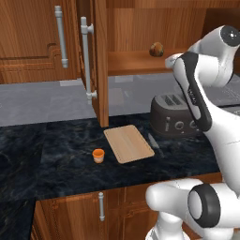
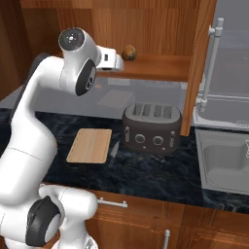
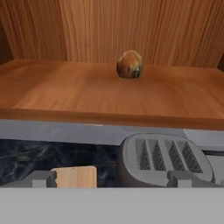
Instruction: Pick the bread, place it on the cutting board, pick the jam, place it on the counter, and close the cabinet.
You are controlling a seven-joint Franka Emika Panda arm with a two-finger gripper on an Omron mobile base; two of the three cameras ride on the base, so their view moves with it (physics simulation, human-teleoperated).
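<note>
Left base view: the cabinet [image 1: 101, 61] is seen with its door swung open, edge-on, its long grey bar handle [image 1: 86, 63] facing the camera. On the cabinet shelf [image 1: 136, 62] the bread [image 1: 156, 49] is seated, at about 1 o'clock from the cutting board [image 1: 128, 143]. The cutting board lies flat on the counter [image 1: 47, 154], bare of any item. The jam [image 1: 98, 155] stands upright on the counter just beside the board, at its 8 o'clock, not touching it. A dark toaster [image 1: 174, 115] is placed at the board's 2 o'clock, directly below the shelf; a small knife-like item [image 1: 153, 143] lies between board and toaster. The upper arm link crosses in front of the toaster's right side.

Right base view: the claw's end is hidden behind the hand [image 2: 109, 60], which is held level with the shelf edge, the bread [image 2: 129, 52] just beyond it at 2 o'clock. A sink [image 2: 224, 160] is set into the counter at 3 o'clock of the toaster [image 2: 151, 127], past the open door.

Hand view: the claw [image 3: 113, 178] is recorded as released, its two tips spread wide and nothing between them. The bread [image 3: 130, 64] rests at 12 o'clock, well back on the shelf near the rear panel. The toaster [image 3: 162, 157] and a corner of the board [image 3: 76, 176] are seen below the shelf edge.
</note>
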